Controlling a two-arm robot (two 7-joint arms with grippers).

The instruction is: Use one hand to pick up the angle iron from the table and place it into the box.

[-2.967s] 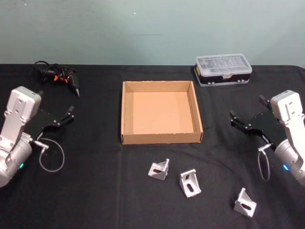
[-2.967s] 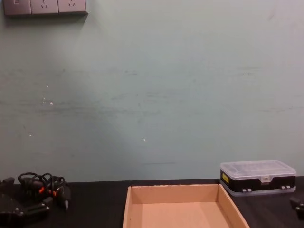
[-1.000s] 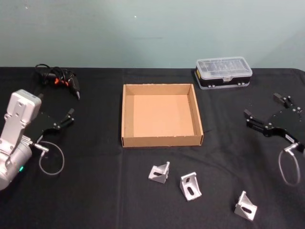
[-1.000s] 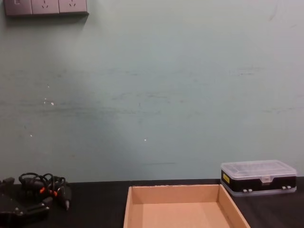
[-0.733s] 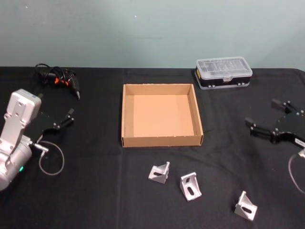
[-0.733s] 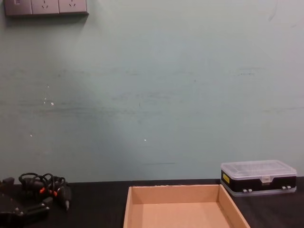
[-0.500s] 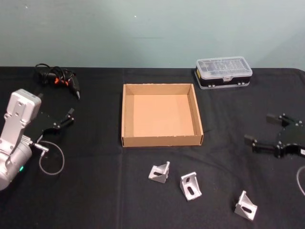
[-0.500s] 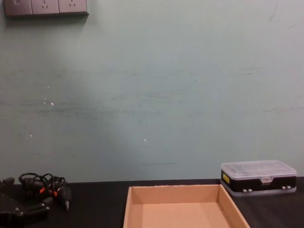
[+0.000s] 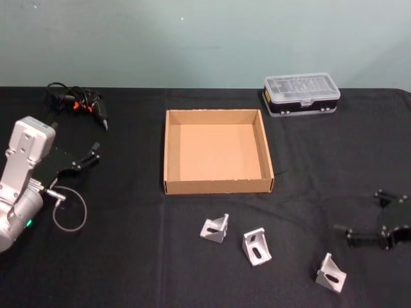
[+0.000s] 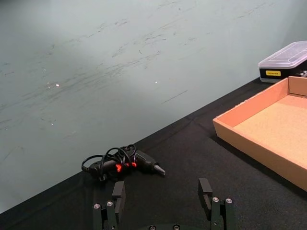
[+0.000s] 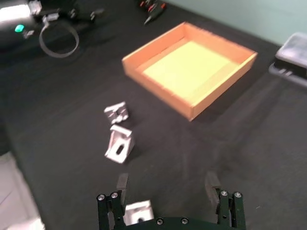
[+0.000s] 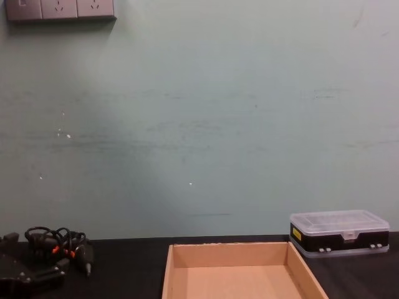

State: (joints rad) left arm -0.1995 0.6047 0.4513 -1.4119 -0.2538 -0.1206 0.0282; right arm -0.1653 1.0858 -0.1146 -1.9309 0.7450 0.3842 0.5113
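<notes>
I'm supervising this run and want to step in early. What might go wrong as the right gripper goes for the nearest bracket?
The nearest bracket lies by one finger of the open right gripper, not midway between the two, so closing may catch it off-centre. Its sloped faces could slip from the grip. When carried over, it might clip the front wall of the box. The left gripper sits idle at the left.

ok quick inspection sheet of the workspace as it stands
surface: black table, no damage seen
job's things: box empty; left angle iron, middle angle iron, right angle iron on the table before it, ungripped
clutter: organiser case behind the box's right corner
grippers: left gripper open, parked left; right gripper open, near the right angle iron
cables: cable tangle, far left
surroundings: green wall, sockets high left
</notes>
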